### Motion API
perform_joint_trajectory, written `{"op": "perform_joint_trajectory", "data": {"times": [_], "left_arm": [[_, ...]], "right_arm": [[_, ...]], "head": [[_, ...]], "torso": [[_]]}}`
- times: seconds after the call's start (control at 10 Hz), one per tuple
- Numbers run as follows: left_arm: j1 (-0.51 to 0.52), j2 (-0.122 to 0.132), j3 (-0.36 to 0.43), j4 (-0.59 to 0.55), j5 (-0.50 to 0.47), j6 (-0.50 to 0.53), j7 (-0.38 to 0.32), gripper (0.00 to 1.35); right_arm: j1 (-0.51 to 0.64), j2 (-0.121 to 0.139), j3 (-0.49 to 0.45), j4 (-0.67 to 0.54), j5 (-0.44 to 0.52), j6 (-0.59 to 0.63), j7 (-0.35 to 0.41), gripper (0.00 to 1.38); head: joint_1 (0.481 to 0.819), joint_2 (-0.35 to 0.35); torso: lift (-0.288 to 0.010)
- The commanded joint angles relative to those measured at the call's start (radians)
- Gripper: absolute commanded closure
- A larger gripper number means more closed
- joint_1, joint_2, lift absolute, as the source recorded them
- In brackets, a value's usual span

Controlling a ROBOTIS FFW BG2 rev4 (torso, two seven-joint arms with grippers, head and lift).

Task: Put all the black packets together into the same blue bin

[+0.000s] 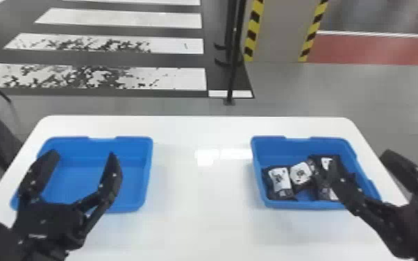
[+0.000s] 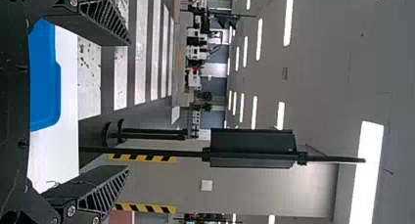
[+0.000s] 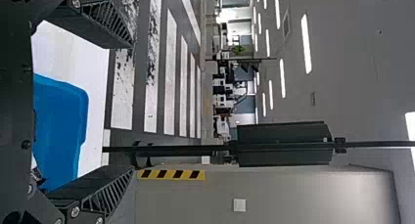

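Observation:
In the head view my left gripper (image 1: pixel 85 156) is open over the left blue bin (image 1: pixel 95 140), which has nothing in it. My right gripper (image 1: pixel 359 163) stands open above the right side of the right blue bin (image 1: pixel 297 205). Several black packets with white labels lie in that right bin, among them one at its left (image 1: pixel 279 184); a finger partly covers those on the right. The left wrist view has my left gripper (image 2: pixel 129 105) with fingers wide apart and the left bin (image 2: pixel 45 82) beyond. Likewise my right gripper (image 3: pixel 133 105) is spread in the right wrist view, near the right bin (image 3: pixel 61 126).
Both bins stand on a white table (image 1: pixel 201 208), with a wide stretch of tabletop between them. Behind the table, a black pole (image 1: pixel 233 62) rises from the floor near a pillar (image 1: pixel 277 31) with yellow and black edges.

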State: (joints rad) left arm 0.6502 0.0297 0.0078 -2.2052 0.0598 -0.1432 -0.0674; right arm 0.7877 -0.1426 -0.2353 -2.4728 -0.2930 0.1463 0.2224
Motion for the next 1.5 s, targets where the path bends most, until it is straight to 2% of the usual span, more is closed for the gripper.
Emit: {"op": "perform_joint_trajectory", "data": {"times": [0.0, 1.4], "left_arm": [[-0.002, 0.001, -0.002, 0.000, -0.002, -0.004, 0.000, 0.14], [-0.005, 0.004, -0.010, 0.000, -0.012, -0.024, 0.000, 0.14]], "right_arm": [[-0.002, 0.000, 0.000, 0.000, -0.002, -0.002, 0.000, 0.14], [-0.005, -0.002, 0.000, 0.000, -0.004, -0.009, 0.000, 0.14]], "head": [[0.695, -0.061], [0.695, -0.066]], "torso": [[-0.110], [-0.110]]}}
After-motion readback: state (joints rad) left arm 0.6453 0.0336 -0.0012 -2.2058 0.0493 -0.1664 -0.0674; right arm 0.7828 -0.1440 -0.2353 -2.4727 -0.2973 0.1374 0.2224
